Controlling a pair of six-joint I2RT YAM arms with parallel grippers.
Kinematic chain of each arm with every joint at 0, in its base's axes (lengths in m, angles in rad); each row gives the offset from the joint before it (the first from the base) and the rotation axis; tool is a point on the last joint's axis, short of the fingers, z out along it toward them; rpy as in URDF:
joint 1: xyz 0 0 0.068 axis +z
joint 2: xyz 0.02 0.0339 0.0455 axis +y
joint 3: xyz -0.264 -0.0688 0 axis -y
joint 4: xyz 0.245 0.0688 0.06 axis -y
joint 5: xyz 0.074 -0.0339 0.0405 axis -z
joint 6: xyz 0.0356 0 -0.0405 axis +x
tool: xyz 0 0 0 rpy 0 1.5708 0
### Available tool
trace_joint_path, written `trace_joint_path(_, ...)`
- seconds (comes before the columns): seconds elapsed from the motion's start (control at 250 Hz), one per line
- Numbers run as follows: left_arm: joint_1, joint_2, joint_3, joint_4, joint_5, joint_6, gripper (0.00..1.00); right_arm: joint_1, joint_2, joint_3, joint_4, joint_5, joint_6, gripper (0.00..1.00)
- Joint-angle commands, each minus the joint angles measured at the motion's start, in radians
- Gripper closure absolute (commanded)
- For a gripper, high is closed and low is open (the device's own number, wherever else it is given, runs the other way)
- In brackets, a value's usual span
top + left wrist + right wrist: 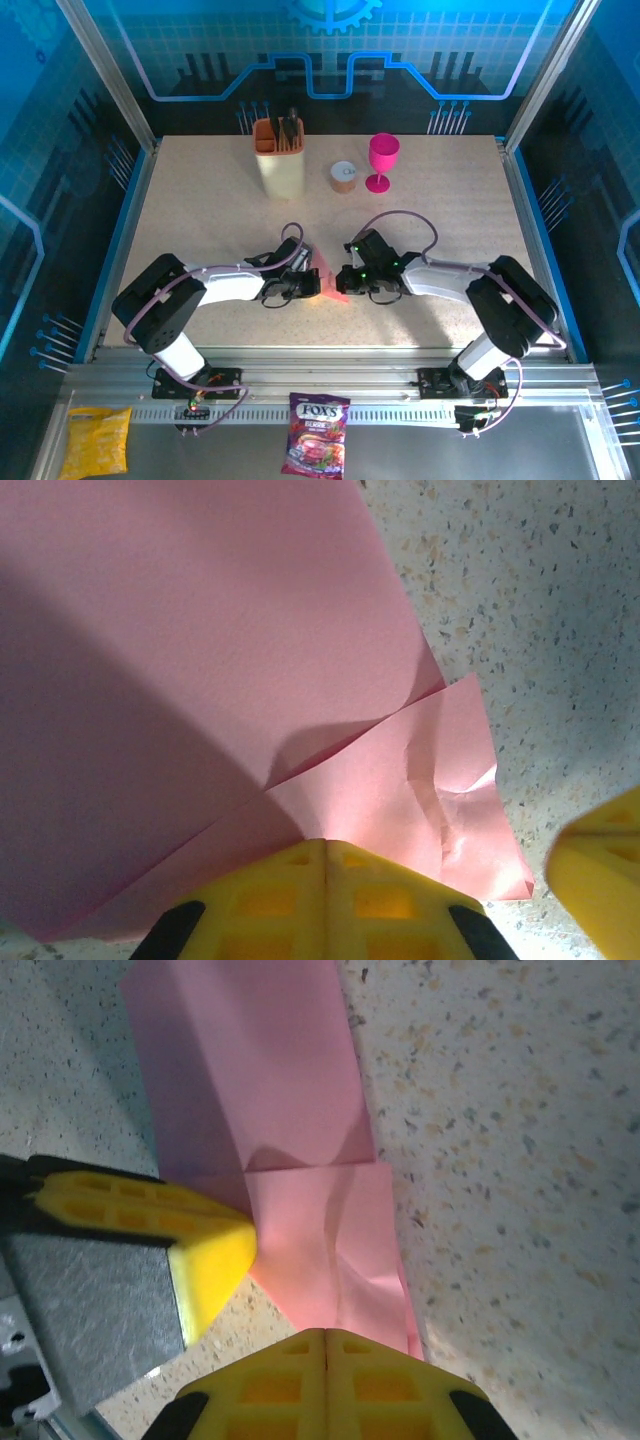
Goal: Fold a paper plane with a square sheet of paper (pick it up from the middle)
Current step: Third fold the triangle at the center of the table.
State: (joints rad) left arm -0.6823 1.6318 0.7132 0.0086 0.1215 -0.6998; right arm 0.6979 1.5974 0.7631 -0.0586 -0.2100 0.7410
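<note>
The square sheet of paper (pixel 329 272) lies mid-table as a salmon-pink folded shape, standing up a little between the two arms. In the left wrist view the sheet (pixel 200 630) shows a large upper layer and a crumpled lower flap. My left gripper (pixel 325 842) is shut, its joined yellow tips resting on that flap. My right gripper (pixel 325 1332) is also shut, tips at the near edge of the sheet (pixel 260 1060). From above, the left gripper (pixel 310 285) and right gripper (pixel 347 282) face each other across the paper. The paper plane is this sheet, still being folded.
At the back stand a cream holder with an orange rim and utensils (pixel 280 155), a small round lid (pixel 343 176) and a magenta goblet (pixel 382 160). A candy bag (pixel 318 447) and a yellow packet (pixel 97 440) lie on the front rail.
</note>
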Motion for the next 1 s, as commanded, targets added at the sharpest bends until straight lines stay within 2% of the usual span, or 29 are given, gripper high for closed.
trace_joint_path(0.0,0.009,-0.029,0.020,-0.027,0.031,0.012,1.00,0.006,0.056,0.041,0.023,-0.012,-0.024,1.00)
trace_joint_path(0.076,0.019,-0.073,0.012,-0.020,0.037,-0.016,1.00,0.002,0.097,0.047,0.029,-0.009,-0.029,1.00)
trace_joint_path(0.264,0.079,-0.214,-0.067,0.002,0.045,-0.212,0.57,-0.005,0.152,0.027,0.047,-0.017,-0.028,1.00)
trace_joint_path(0.312,0.092,-0.236,-0.083,-0.028,0.038,-0.268,0.49,-0.005,0.150,0.014,0.056,-0.017,-0.022,1.00)
trace_joint_path(0.519,0.107,-0.235,-0.111,-0.060,0.046,-0.394,0.47,-0.004,0.149,-0.022,0.078,-0.012,-0.007,1.00)
trace_joint_path(0.995,0.108,-0.174,-0.090,-0.112,-0.053,-0.435,0.46,-0.005,0.167,-0.020,0.093,-0.021,-0.008,1.00)
